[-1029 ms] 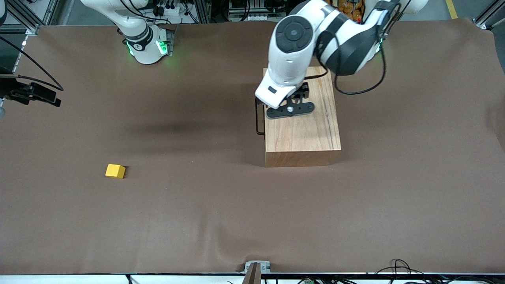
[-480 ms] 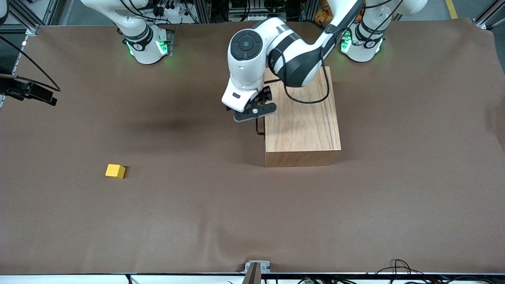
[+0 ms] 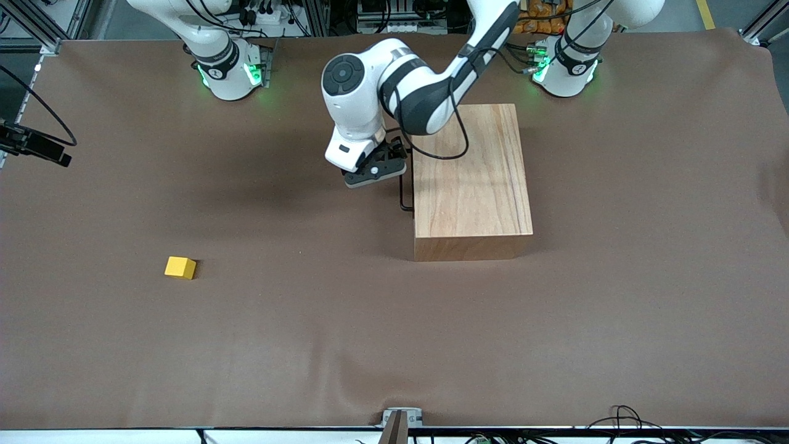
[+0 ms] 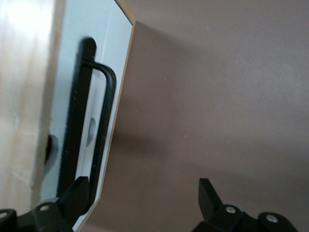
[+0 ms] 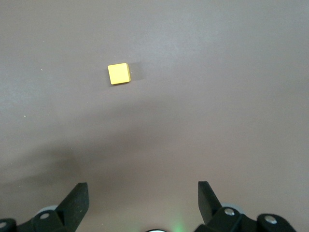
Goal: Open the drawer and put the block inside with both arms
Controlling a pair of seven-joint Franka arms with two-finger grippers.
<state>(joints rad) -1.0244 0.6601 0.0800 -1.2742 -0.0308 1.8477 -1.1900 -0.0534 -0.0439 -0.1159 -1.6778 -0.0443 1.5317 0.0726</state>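
The wooden box stands on the table with its drawer pushed in. The drawer's black wire handle sticks out on the side toward the right arm's end. My left gripper is open and empty, over the table just beside the handle. In the left wrist view one finger is close to the handle on the white drawer front. The yellow block lies on the table toward the right arm's end. My right gripper is open and empty, high up at the table's edge, well to the side of the block.
A brown cloth covers the whole table. My right gripper with a cable hangs at the table's edge at the right arm's end. Both green-lit bases stand along the table's edge farthest from the front camera.
My left gripper has moved off the box top toward the right arm's end and now hangs beside the handle. The black device has drifted outward. Block and box have not moved.
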